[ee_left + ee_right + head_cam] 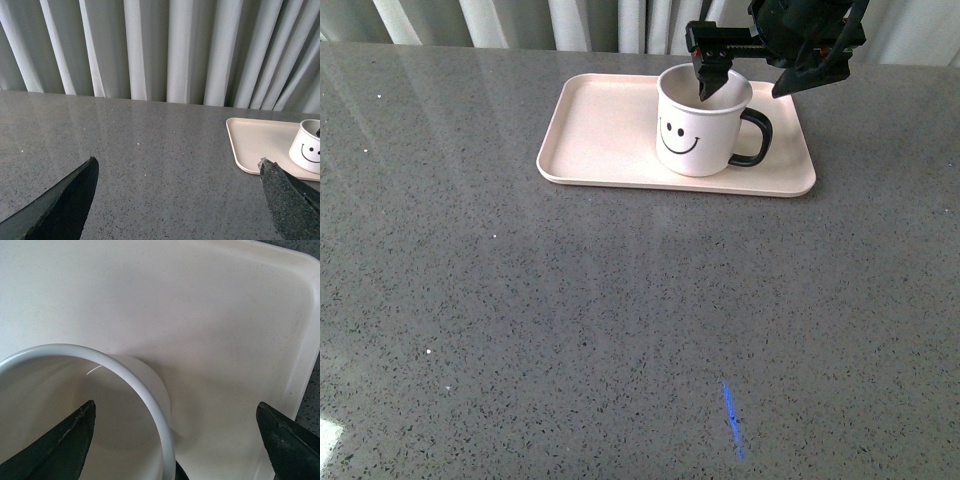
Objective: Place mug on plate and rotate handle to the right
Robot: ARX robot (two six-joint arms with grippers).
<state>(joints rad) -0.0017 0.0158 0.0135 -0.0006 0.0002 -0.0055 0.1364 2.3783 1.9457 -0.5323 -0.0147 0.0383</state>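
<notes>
The cream-white mug [695, 130] with a black smiley face stands upright on the pale pink plate [600, 130] at the back of the table. Its black handle [754, 137] points right. My right gripper [745, 88] is open just above the mug, one finger inside the rim, the other outside over the handle side. In the right wrist view the mug's rim [135, 385] curves between the open fingers [60, 445] over the plate [210, 330]. My left gripper [177, 170] is open and empty, away from the plate [255, 145]; the mug [307, 150] shows at the edge of the left wrist view.
The grey speckled table [570, 330] spreads in front of the plate. Pale curtains [160, 50] hang behind the table's far edge. A small blue light streak [731, 420] lies on the table near the front.
</notes>
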